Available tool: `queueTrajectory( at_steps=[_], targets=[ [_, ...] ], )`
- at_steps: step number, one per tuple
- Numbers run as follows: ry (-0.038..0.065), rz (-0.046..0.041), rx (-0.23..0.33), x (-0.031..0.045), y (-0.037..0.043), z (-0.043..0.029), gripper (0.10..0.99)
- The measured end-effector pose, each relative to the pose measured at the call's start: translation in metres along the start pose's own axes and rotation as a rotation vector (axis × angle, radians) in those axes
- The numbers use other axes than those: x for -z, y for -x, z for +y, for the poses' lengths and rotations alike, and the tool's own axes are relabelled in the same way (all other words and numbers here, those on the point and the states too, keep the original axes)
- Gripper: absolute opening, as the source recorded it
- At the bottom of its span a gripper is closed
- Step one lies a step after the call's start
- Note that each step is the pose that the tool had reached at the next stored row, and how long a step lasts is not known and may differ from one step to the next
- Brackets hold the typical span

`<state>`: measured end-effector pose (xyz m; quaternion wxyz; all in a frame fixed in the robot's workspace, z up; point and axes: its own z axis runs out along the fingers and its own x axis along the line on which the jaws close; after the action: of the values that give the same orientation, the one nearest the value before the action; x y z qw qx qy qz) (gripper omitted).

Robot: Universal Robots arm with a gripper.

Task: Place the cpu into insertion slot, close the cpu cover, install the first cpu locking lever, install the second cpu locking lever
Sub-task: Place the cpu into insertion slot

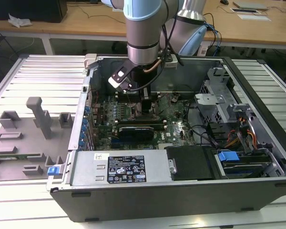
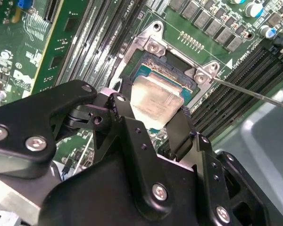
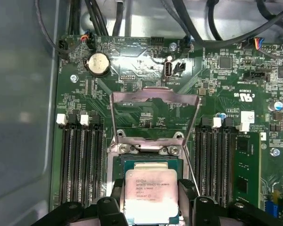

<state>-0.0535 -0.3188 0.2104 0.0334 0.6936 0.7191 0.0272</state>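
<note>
My gripper (image 3: 151,200) is shut on the cpu (image 3: 151,195), a pale silvery square chip pinched at two opposite edges by the black fingers (image 2: 120,113). The chip hangs tilted over the near part of the insertion slot (image 3: 151,162), whose dark centre and metal rim (image 2: 174,66) show past it. Whether chip and socket touch I cannot tell. The cpu cover (image 3: 154,117) stands raised open beyond the socket. A thin wire locking lever (image 2: 254,94) sticks out beside the socket. In the exterior view the gripper (image 1: 145,102) reaches down into the open computer case.
Long black memory slots (image 3: 82,165) flank the socket on both sides, with a green card (image 3: 245,169) beside one bank. A coin battery (image 3: 98,63) and cables lie beyond the cover. Case walls, a drive cage (image 1: 219,100) and power supply (image 1: 119,167) surround the board.
</note>
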Motion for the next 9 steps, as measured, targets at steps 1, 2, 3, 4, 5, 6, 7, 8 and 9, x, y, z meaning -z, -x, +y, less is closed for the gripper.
queueTrajectory(
  at_steps=[1, 2, 3, 4, 5, 6, 7, 8, 9],
  targets=[
    [0.0, -0.0038, 0.0, -0.0018, -0.001, -0.0004, 0.541],
    [-0.001, -0.0082, 0.001, -0.0036, -0.0019, -0.0008, 0.541],
    [-0.001, -0.0106, 0.001, -0.0052, -0.0026, -0.0011, 0.541],
    [-0.001, -0.0119, 0.001, -0.0077, -0.0034, -0.0014, 0.541],
    [-0.001, -0.0121, 0.001, -0.0098, -0.0037, -0.0015, 0.541],
    [-0.001, -0.0124, 0.001, -0.011, -0.0038, -0.0016, 0.541],
    [-0.001, -0.0124, 0.0, -0.0115, -0.0039, -0.0017, 0.541],
    [-0.001, -0.0126, -0.001, -0.0119, -0.0041, -0.0017, 0.541],
    [-0.001, -0.0127, -0.002, -0.0122, -0.0046, -0.0018, 0.541]
  ],
)
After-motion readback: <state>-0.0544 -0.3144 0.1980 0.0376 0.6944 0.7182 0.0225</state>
